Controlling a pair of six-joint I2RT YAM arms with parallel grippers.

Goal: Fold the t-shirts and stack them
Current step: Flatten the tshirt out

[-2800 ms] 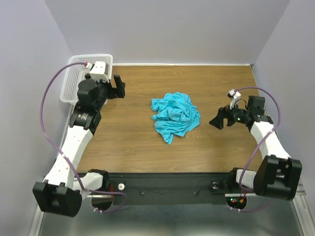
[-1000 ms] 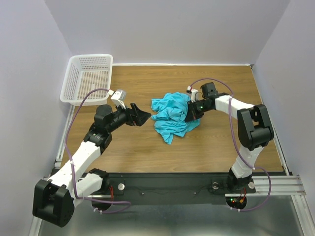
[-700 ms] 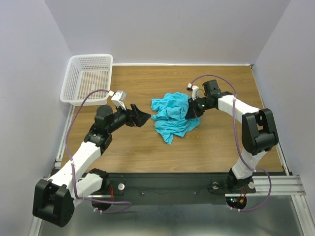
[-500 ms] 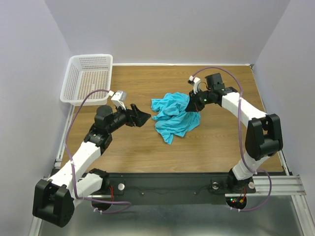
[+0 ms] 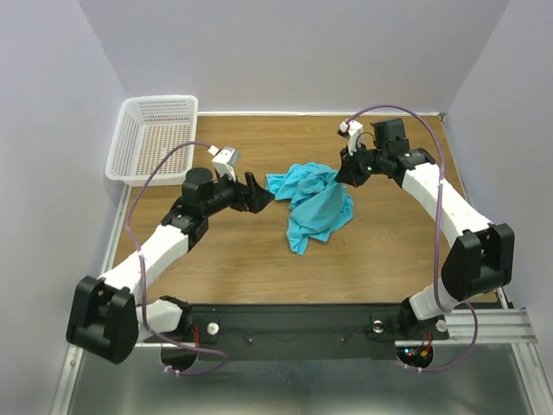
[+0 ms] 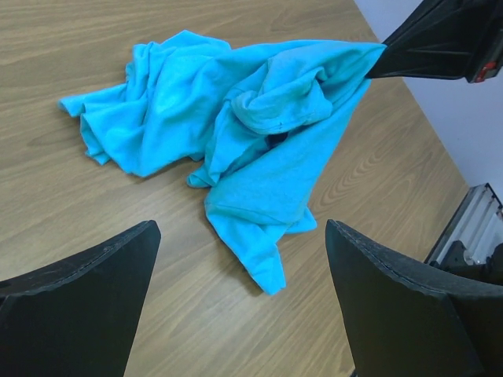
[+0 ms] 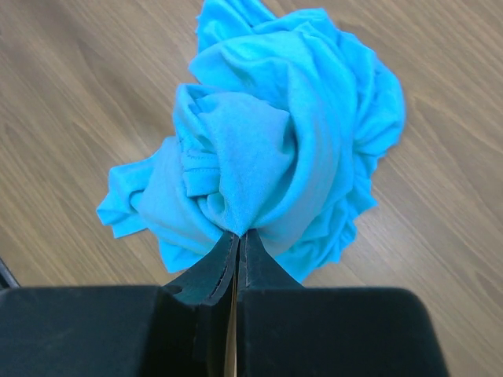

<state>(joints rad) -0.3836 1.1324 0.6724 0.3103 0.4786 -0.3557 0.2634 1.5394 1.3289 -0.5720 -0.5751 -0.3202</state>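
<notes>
On the table [image 5: 216,259], the t-shirt [image 5: 318,206] is pinched by the right gripper [image 7: 237,239]. A free edge is best taken by the left gripper [image 5: 257,195], its jaws wide.

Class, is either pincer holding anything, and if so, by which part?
The right pincer grips a bunched fold at the far right of the blue t-shirt; the left pincer holds nothing.

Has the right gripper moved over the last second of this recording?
Yes. The right gripper, shut on the t-shirt, has shifted toward the far edge of the table, drawing a fold of the fabric with it.
</notes>
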